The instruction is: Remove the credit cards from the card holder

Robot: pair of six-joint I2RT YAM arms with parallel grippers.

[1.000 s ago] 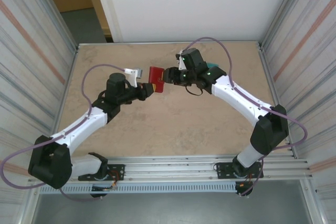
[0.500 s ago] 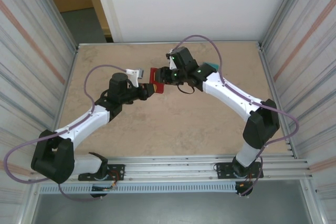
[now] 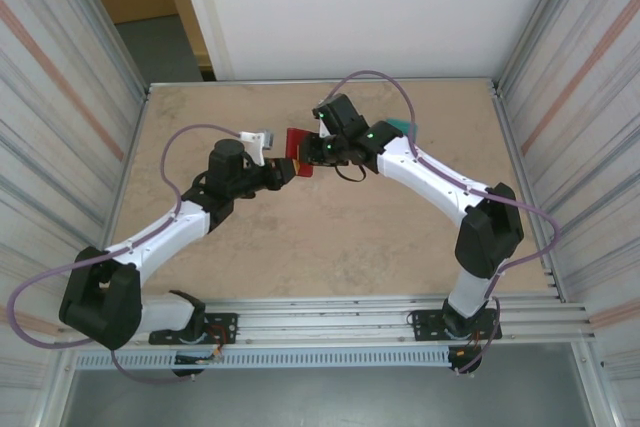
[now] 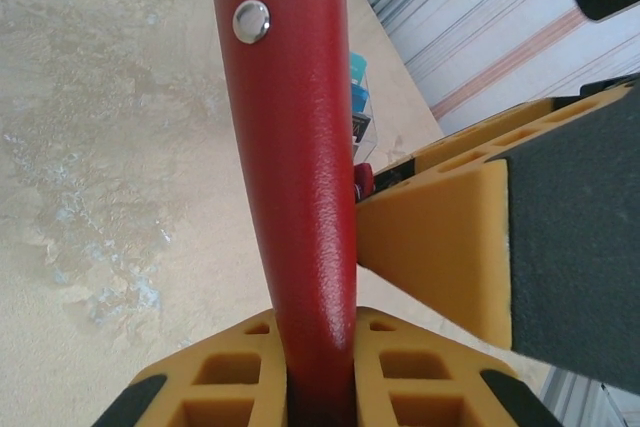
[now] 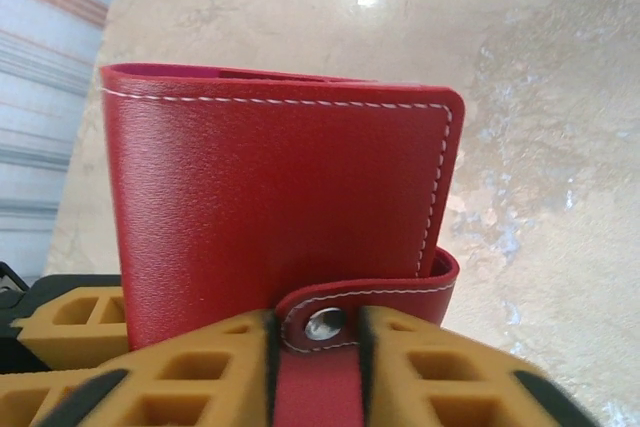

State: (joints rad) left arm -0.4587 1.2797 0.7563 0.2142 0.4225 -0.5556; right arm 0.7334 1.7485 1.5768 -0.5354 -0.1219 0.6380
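card holder [image 3: 297, 139]: held upright between both grippers, at the far middle of the table [image 3: 200, 237]; it is folded and its strap [image 5: 385, 295] is snapped shut.
left gripper [image 3: 284, 170]: clamped on the left edge of the card holder.
right gripper [image 3: 314, 149]: narrow, the strap squeezed between its fingers [image 5: 180, 377].
cards [image 3: 402, 126]: a teal pile is laid on the table, right of the card holder, apart.

Beige marbled tabletop [image 3: 300, 247], striped side walls [image 3: 60, 97], white back panel [image 3: 370, 7]

Both arms reach inward, L gripper [image 3: 290, 169] & R gripper [image 3: 308, 149] clamped (tips nearly touching).
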